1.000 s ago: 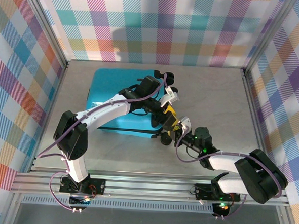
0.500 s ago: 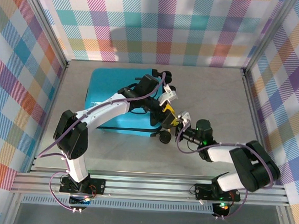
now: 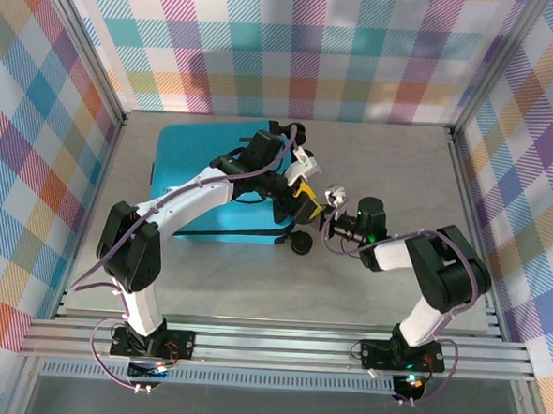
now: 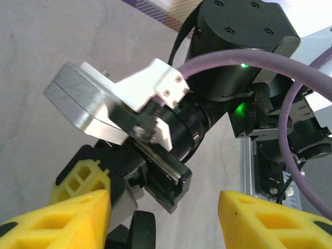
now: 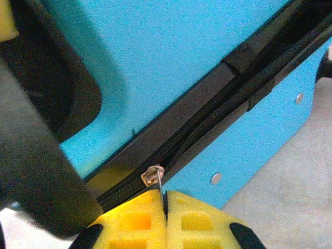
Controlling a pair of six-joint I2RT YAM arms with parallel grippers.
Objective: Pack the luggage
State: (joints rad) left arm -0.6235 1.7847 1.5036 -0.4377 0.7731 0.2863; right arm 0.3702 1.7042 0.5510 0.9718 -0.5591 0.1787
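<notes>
The luggage [image 3: 196, 169], a turquoise hard-shell suitcase, lies flat and closed on the left half of the table. My right gripper [image 5: 166, 203] is shut on the small metal zipper pull [image 5: 154, 176] of the black zipper seam [image 5: 228, 106], at the suitcase's right side [image 3: 321, 211]. The turquoise shell [image 5: 181, 57] lies on both sides of the seam. My left gripper [image 3: 303, 190] hovers over the suitcase's right edge, just beside the right one. Its yellow fingers [image 4: 270, 220] stand open with nothing between them, and below them are the right arm's wrist [image 4: 228, 57] and a black wheel [image 4: 140, 231].
A black wheel [image 3: 301, 243] sticks out at the suitcase's near right corner. The left arm [image 3: 188, 197] lies across the suitcase lid. Plaid walls and metal posts [image 3: 466, 181] close in the grey table [image 3: 401, 168], whose right half is bare.
My right gripper has travelled away from the near edge along the suitcase's right side, zipper pull in its grip. The suitcase and the left gripper have shifted slightly left and back.
</notes>
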